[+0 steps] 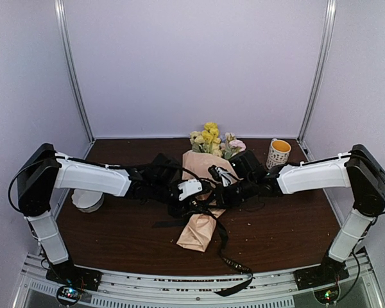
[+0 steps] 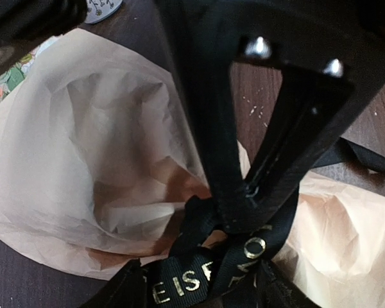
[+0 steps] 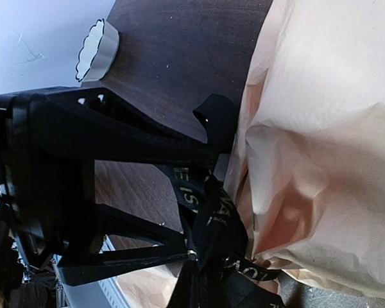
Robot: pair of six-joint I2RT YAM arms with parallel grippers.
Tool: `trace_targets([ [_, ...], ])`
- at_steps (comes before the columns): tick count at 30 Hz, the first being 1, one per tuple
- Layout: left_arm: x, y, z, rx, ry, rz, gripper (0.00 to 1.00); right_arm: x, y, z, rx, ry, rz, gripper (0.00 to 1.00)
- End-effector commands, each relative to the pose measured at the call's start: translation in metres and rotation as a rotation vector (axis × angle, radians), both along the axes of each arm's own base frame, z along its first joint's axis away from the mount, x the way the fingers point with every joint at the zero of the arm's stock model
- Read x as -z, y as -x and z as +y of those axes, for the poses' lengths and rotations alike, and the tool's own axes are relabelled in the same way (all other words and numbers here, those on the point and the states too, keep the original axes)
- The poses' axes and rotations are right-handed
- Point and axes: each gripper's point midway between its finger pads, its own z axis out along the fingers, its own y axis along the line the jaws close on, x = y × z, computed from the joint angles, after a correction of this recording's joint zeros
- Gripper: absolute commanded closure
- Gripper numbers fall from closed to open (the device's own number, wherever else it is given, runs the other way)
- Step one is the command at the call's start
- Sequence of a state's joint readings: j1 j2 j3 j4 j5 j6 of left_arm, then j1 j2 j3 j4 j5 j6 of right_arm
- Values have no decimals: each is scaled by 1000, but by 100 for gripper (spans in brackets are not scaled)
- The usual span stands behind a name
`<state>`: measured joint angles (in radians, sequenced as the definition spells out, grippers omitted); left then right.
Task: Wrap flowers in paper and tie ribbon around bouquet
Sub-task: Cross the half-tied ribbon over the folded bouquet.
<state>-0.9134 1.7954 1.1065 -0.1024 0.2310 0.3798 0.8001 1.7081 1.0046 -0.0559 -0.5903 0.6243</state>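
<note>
the black ribbon (image 2: 179, 285) bears gold capitals, only "eis" clearly readable.

Ribbon (image 2: 179, 285) cut off at bottom edge; lettering partly hidden.

- Left arm (image 1: 93, 176) and right arm (image 1: 311, 176) both stretch inward and low, wrists nearly meeting mid-scene.
- Left tool (image 3: 207, 191): jaws spread apart.
- Right tool (image 2: 244, 215): jaws pinched together.

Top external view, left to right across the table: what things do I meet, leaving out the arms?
white round dish → bouquet → mug
</note>
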Motion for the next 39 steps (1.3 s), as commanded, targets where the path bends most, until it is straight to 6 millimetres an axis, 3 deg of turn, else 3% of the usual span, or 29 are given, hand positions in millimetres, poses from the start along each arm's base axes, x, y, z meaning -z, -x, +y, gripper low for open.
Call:
trace_targets([
  [1,-7,-18,-13,-35,30,-96,36,-18,8,3,-31,-48,-25,100],
  [4,-9,-29,-15,-83,52,-124,40,-17,10,3,-34,-50,-21,100],
  [13,-15,-23,-27,-66,120,-65,44,-15,12,3,-37,-48,-18,100],
  [18,-7,-34,-28,-115,103,-76,44,-15,13,4,-43,-53,-12,100],
  [22,2,-39,-26,-143,84,-81,44,-17,13,3,-46,-50,-18,92],
  [26,10,-39,-23,-153,62,-76,44,-13,8,-10,-16,37,-49,76],
  [31,14,-38,-22,-153,56,-65,45,-18,-1,-24,1,94,-90,62],
  [36,13,-39,-22,-157,56,-67,45,-20,-15,-49,69,151,-114,59],
  [39,13,-39,-22,-156,56,-67,45,-19,-23,-62,129,142,-103,65],
])
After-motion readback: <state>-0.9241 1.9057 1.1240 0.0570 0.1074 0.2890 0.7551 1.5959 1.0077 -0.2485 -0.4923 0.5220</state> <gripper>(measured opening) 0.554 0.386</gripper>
